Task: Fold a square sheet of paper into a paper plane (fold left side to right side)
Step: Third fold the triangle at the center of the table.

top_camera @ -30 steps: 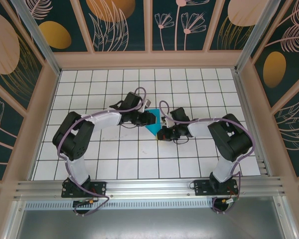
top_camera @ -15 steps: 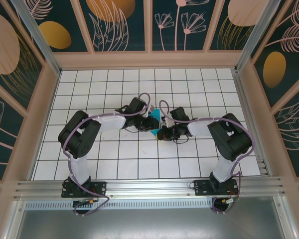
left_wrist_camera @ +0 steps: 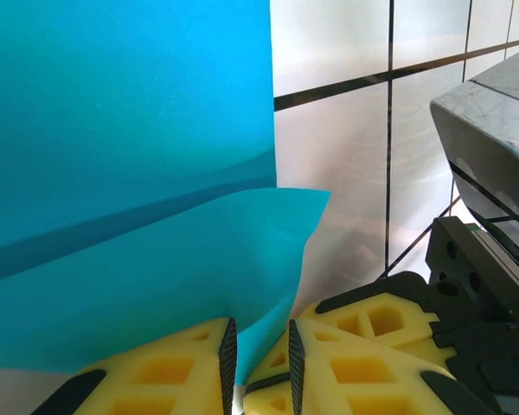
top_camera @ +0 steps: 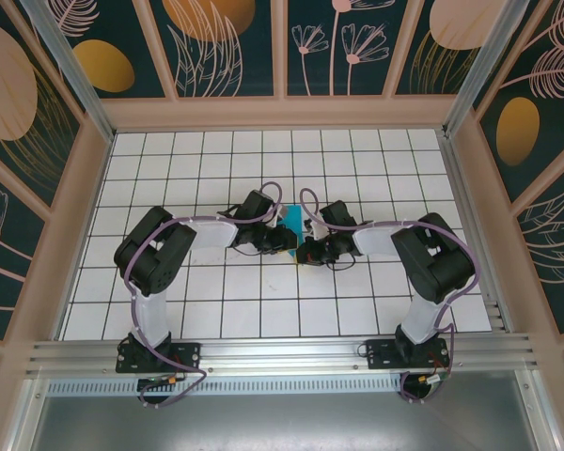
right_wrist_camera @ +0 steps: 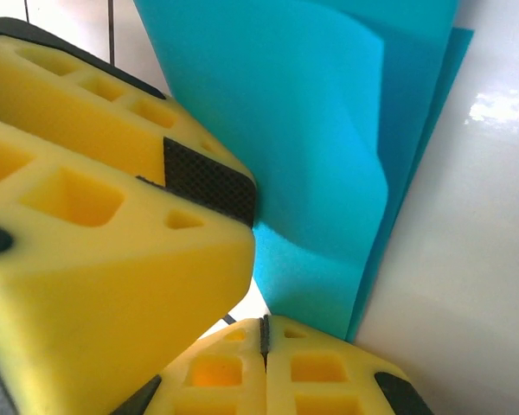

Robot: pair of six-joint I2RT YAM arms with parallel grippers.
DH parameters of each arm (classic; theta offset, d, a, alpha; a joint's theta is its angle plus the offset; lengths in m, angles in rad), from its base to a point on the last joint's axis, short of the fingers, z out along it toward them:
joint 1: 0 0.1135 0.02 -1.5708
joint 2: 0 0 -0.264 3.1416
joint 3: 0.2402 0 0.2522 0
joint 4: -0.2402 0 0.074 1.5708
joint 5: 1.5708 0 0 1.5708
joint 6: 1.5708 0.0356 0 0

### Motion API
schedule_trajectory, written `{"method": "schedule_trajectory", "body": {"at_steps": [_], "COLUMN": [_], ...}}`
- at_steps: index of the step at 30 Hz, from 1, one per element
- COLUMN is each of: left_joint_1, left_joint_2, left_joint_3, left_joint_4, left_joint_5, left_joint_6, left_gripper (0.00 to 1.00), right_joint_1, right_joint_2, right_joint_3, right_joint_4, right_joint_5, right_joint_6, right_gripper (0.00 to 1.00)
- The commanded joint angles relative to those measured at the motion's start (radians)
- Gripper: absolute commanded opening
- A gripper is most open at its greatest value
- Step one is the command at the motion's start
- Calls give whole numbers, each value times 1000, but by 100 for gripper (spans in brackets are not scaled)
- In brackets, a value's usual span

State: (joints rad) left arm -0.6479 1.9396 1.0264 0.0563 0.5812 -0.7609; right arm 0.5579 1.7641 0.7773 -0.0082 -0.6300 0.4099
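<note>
Teal square sheet of paper (left_wrist_camera: 112, 130): flap at part-open L gripper (left_wrist_camera: 259, 350); R gripper (right_wrist_camera: 264, 335), jaws together, just to its right.

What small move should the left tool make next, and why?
The left tool is part open at a raised flap of the teal sheet; the shut right tool sits by its edge. So probably lower slightly and close the fingers on that flap, as it isn't held yet.

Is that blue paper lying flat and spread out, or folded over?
Folded over. The blue paper shows two overlapping layers, and the left pincer is part open at a raised flap of it.
</note>
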Motion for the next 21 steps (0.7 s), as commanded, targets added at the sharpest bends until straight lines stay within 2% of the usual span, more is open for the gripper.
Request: {"method": "schedule_trajectory", "body": {"at_steps": [1, 6, 12, 21], "left_joint_1": [-4, -1, 31, 131], "left_joint_2": [34, 51, 41, 27], "left_joint_3": [-13, -7, -30, -1], "left_joint_4": [-28, -78, -82, -126], "left_joint_5": [-41, -104, -131, -173], "left_joint_6": [20, 50, 56, 109], "left_gripper": [27, 27, 27, 27], "right_joint_1": [-5, -6, -6, -5], "right_joint_2": [64, 63, 64, 68], "right_joint_3": [-30, -30, -32, -35], "right_joint_4": [-167, -184, -188, -202], "right_joint_5": [137, 153, 161, 176], "right_joint_6": [-9, -13, -12, -14], "right_gripper": [0, 0, 0, 0]}}
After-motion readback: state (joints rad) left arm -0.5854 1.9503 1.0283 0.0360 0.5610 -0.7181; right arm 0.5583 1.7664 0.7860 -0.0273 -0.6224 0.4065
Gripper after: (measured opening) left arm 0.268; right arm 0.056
